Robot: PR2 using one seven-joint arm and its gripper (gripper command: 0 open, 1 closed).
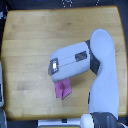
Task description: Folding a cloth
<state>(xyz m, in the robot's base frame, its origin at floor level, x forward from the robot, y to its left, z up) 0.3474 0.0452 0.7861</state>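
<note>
The pink-magenta cloth lies on the wooden tabletop, below the middle. Only a small part of it shows, sticking out under the arm's grey end; a fold or raised edge shows on its right side. The white and grey PR2 arm reaches in from the lower right of the exterior view and its forearm and wrist lie over the cloth. The fingers are hidden under the wrist housing, so I cannot see whether they hold the cloth.
The wooden table fills most of the view, with dark floor around its edges. A pale object sits at the exterior view's left edge. The robot's base shows at the bottom right.
</note>
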